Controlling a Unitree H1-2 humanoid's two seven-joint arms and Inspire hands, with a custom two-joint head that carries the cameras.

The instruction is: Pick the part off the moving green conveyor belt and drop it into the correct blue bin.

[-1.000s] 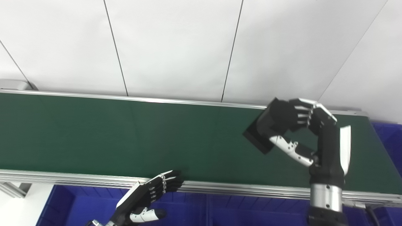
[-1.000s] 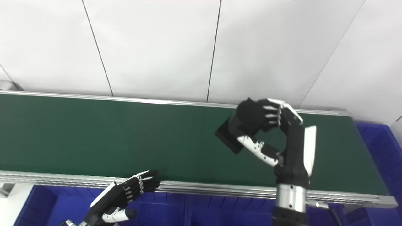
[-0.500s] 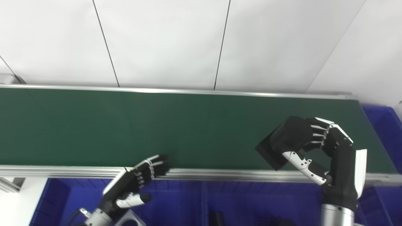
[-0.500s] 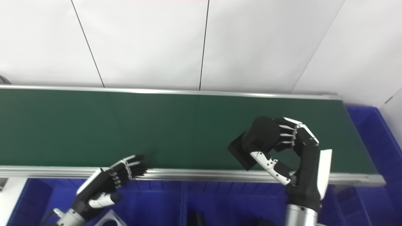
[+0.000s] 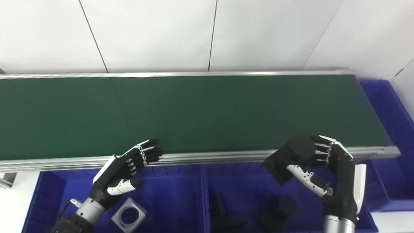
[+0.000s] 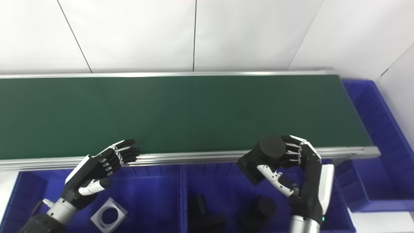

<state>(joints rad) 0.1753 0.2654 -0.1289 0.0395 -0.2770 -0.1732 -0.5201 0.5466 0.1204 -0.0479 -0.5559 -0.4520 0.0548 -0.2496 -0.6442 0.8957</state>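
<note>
My right hand (image 5: pixel 326 168) is shut on a black part (image 5: pixel 289 155), a round cylinder on a square base. It holds the part above the near right blue bin (image 5: pixel 255 181), just in front of the conveyor's near rail. That bin holds several black parts (image 5: pixel 278 208). My left hand (image 5: pixel 129 165) is open and empty, fingertips at the rail, above the near left blue bin (image 5: pixel 168 200). The green belt (image 5: pixel 181 113) carries nothing.
A white square plate with a round hole (image 5: pixel 128 215) lies in the near left bin. Another blue bin (image 5: pixel 393 129) stands past the belt's right end. A white panelled wall (image 5: pixel 207 32) stands behind the belt.
The camera has tilted down, bringing the bins into view. My right hand has carried the black part off the belt towards me, over the near right bin. My left hand stays by the rail.
</note>
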